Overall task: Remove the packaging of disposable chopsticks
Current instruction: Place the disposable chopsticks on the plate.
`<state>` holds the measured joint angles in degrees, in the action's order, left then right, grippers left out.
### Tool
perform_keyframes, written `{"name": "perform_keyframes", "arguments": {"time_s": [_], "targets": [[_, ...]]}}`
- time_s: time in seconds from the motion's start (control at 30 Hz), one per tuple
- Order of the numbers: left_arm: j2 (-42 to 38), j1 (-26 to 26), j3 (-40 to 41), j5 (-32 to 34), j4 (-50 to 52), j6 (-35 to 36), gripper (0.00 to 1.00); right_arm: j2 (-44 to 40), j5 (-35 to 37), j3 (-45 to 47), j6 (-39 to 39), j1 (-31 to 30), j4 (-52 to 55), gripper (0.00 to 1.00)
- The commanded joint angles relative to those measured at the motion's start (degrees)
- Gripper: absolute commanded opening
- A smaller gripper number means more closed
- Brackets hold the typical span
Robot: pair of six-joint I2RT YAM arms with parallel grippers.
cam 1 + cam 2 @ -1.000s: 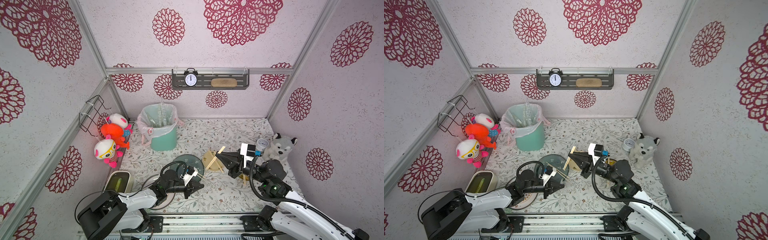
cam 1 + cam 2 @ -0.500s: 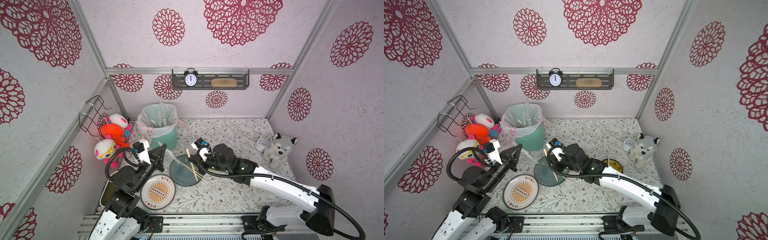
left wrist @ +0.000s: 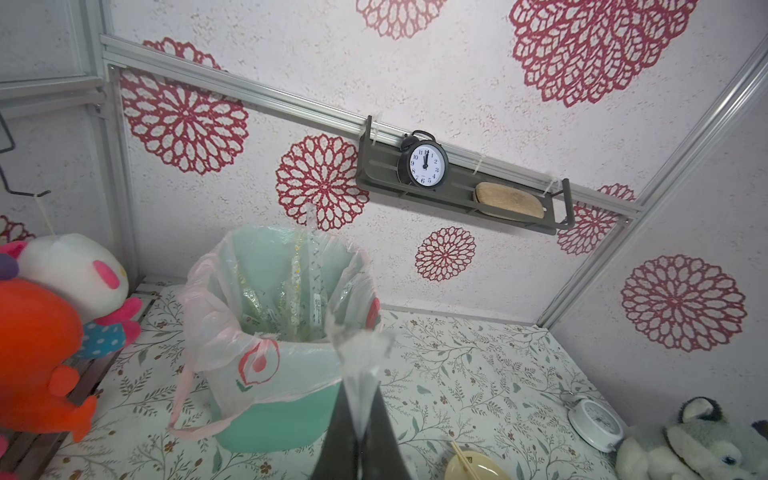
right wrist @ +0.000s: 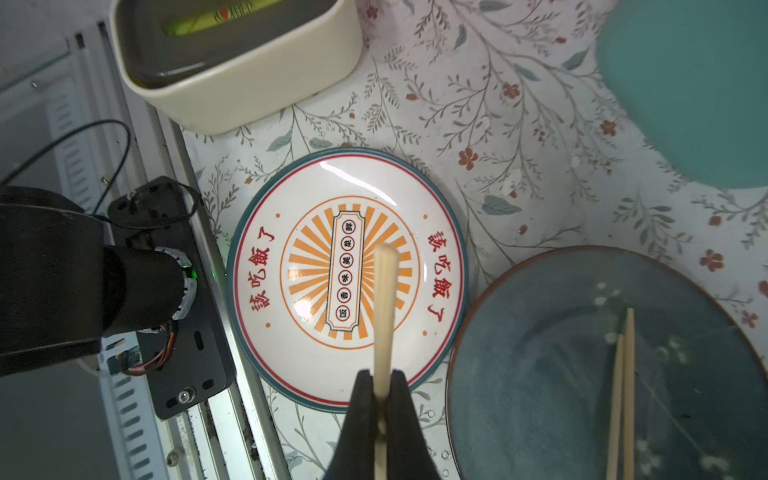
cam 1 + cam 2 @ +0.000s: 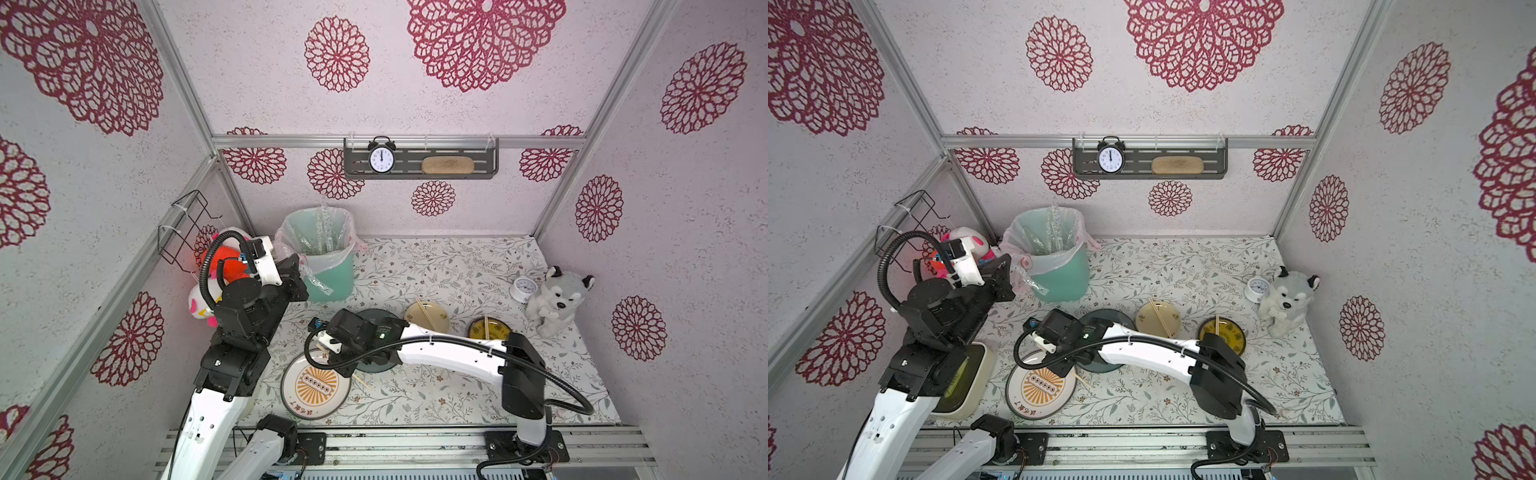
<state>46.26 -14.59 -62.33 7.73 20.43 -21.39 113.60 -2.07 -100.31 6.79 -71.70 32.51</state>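
Note:
My left gripper (image 3: 360, 419) is shut on a clear crinkly packaging sleeve (image 3: 358, 353) and holds it up beside the rim of the green bin (image 5: 332, 278). In both top views the sleeve (image 5: 316, 283) hangs down the bin's side. Several more sleeves (image 3: 299, 286) stand inside the bin. My right gripper (image 4: 382, 388) is shut on bare pale chopsticks (image 4: 385, 299), held over the white plate with the orange sunburst (image 4: 266, 345). In a top view their far end (image 5: 360, 380) pokes out below the right wrist.
A dark blue plate (image 4: 540, 374) with a pair of chopsticks (image 4: 625, 382) lies next to the white plate. A beige plate (image 5: 434, 322) and a yellow plate (image 5: 496, 332) also hold chopsticks. A cream box (image 4: 249, 70) stands front left. Plush toys (image 3: 50, 324), a husky toy (image 5: 557, 299) and a small clock (image 5: 523, 289) line the sides.
My left arm has risen from the front of the table and carried the sleeve to the bin. My right gripper has moved the chopsticks leftward, from above the beige plate to above the white plate.

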Motion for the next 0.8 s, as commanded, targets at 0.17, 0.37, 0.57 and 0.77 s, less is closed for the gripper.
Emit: {"name": "perform_keyframes", "arguments": {"time_s": [0.17,0.37,0.57,0.77], "targets": [[2.5,1.4,-3.5,-3.7,1.7,1.1,0.00,17.1,-1.3,-23.4,-3.6,-2.3,16.1,0.00],[1.6,1.5,-1.8,-6.6,0.5,1.1,0.00,24.6,-1.0,-34.5,-3.9,-2.3,21.0,0.00],[1.1,1.5,-1.3,-8.0,0.1,1.1,0.00,26.3,2.4,-35.4,-3.7,-2.5,20.2,0.00],[1.8,1.5,-1.1,-9.5,-0.2,1.0,0.00,27.2,4.1,-35.1,-3.9,-2.7,17.4,0.00]]}}
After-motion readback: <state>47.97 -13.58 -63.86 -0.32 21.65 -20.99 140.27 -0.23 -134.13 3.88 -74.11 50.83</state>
